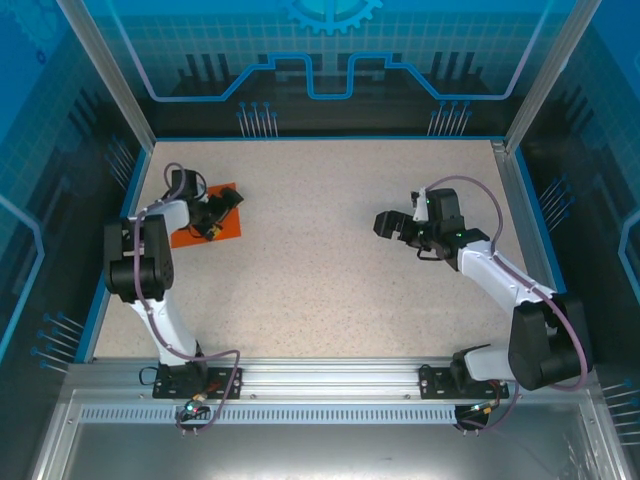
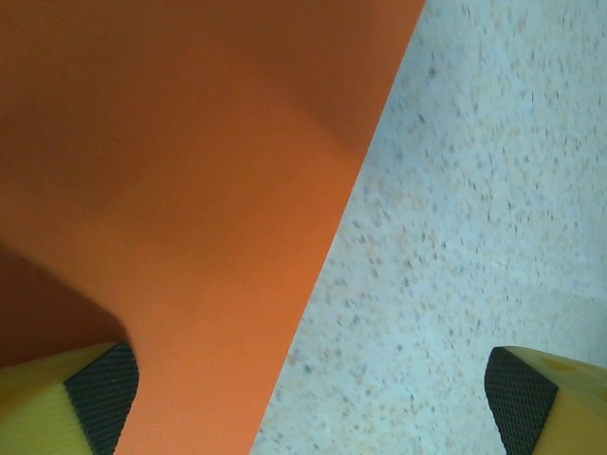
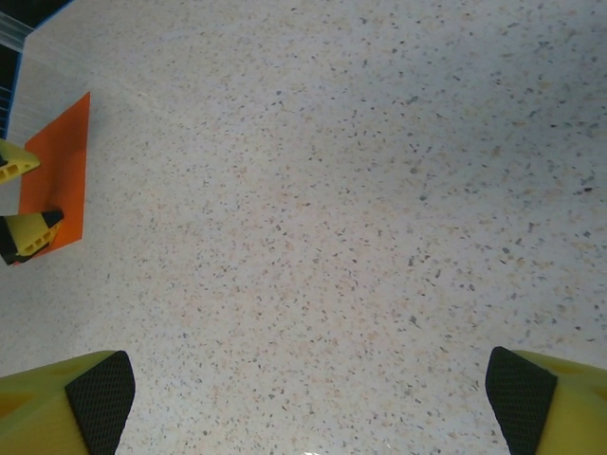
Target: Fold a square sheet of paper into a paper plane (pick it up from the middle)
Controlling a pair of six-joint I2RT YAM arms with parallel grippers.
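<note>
The square sheet of paper (image 1: 190, 236) is bright orange and lies flat on the speckled table at the rear left. The paper plane is out of view. My left gripper (image 1: 228, 215) hovers open over the sheet's right edge. In the left wrist view the sheet (image 2: 171, 190) covers the left half. One pad (image 2: 100, 393) is above the paper and the other above bare table, so the left gripper (image 2: 313, 398) straddles the edge with nothing held. My right gripper (image 1: 382, 225) stands open over bare table at the centre right. From the right wrist the sheet (image 3: 62, 171) lies far left, and the right gripper (image 3: 313, 403) holds nothing.
The speckled table (image 1: 320, 270) has a blue rim and glass walls on three sides. An aluminium rail (image 1: 330, 380) with both arm bases runs along the near edge. A wide stretch of table separates the two grippers.
</note>
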